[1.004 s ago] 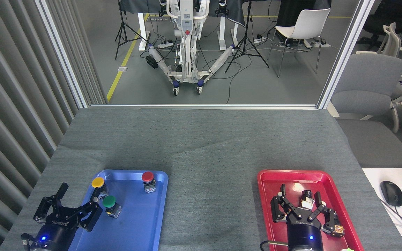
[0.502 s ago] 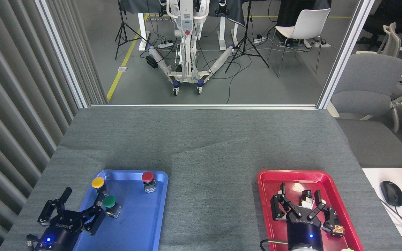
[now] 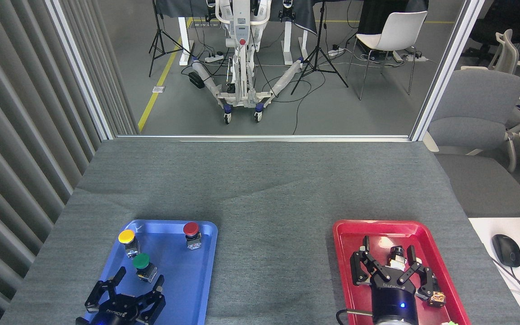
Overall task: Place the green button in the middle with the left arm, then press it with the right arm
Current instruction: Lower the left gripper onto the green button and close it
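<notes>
Grey felt-like table covering [image 3: 264,189] spans the scene. At left, the black two-fingered left gripper [image 3: 139,279] hovers, jaws spread, just short of the small green-capped push button [image 3: 142,263] standing in the blue plastic tray [image 3: 183,289]. Reaching step, by my judgement: next, straddle and pinch the button. Right black gripper [image 3: 386,258] waits spread over the red plastic tray [image 3: 345,262]
</notes>
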You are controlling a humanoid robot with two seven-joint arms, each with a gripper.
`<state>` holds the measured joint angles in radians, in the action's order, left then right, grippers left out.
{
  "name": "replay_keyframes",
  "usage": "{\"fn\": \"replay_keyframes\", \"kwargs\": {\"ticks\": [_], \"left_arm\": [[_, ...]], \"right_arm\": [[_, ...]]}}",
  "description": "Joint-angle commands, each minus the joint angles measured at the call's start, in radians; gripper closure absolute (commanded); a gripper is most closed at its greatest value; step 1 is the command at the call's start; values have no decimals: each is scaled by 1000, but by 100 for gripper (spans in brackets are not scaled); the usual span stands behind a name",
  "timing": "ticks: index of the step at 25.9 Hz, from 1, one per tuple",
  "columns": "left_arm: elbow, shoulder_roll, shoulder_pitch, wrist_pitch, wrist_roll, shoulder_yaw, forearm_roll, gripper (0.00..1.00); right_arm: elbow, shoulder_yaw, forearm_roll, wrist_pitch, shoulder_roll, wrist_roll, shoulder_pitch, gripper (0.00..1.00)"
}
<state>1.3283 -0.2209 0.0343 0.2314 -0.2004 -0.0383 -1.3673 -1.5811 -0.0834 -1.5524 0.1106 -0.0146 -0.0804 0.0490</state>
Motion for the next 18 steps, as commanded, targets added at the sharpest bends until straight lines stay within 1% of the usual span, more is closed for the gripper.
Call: {"fn": "replay_keyframes", "kwargs": {"ticks": [1, 5, 7, 10, 16, 18], "left_arm": [[-46, -5, -10, 0, -2, -2, -1, 2], [-89, -14, -44, 5, -4, -3, -13, 2], [-130, -15, -70, 8, -2, -3, -42, 2], [-185, -15, -106, 16, -2, -3, -52, 3], [-207, -14, -128, 31, -4, -2, -52, 3], [-247, -12, -159, 31, -4, -3, -52, 3]], "right_arm": [[0, -1, 0, 1, -1, -6, 0, 0], [0, -1, 0, 9, -1, -6, 0, 0], [0, -1, 0, 9, -2, -6, 0, 0], [0, -1, 0, 11, -1, -6, 0, 0], [0, -1, 0, 11, -2, -7, 0, 0], [0, -1, 0, 11, -4, -7, -1, 0]]}}
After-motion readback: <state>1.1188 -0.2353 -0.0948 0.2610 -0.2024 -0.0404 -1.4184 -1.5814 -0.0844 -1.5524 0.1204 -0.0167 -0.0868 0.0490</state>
